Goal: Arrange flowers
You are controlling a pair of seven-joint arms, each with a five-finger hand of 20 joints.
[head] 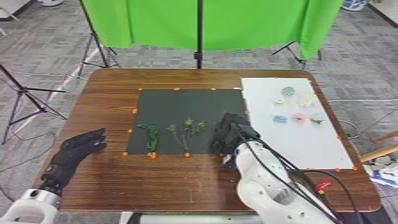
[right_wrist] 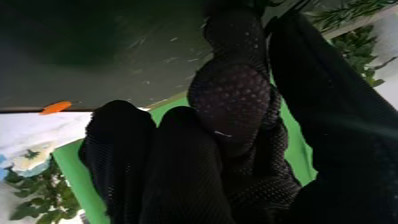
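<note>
The dark mat (head: 173, 106) on the counter (head: 115, 105) holds the greenery: a dense green bunch (head: 149, 136) towards its left edge and thin sprigs (head: 182, 135) nearer its middle. Just beside the mat's right edge is the white sheet (head: 306, 150), which carries small loose blossoms, among them a blue flower (head: 281, 119), a pink flower (head: 299, 117) and a cream flower (head: 306, 100). Stems on dark, blooms on pale: the split looks meant to keep each kind easy to pick out, and the orange tabs (head: 154, 155) round the mat probably keep it flat and in place. Both surfaces serve as flat carriers rather than containers, so a light stem could slide or roll if brushed.

The right hand (head: 233, 131) is bent down over the mat's right edge. Its thumb and one of its fingers come together at the tips, holding nothing, with the other fingers (right_wrist: 182, 155) straight and side by side. Such a tip grip suits a thin stem, since it would spare the leaves, though a small tug could turn it. The left hand (head: 78, 145) is left of the mat, its fingers straight and slightly spread, holding nothing, presumably parked there to leave the right arm room. The arranging looks to be at an early stage; the next move likely calls for a gentle grip on a stem
</note>
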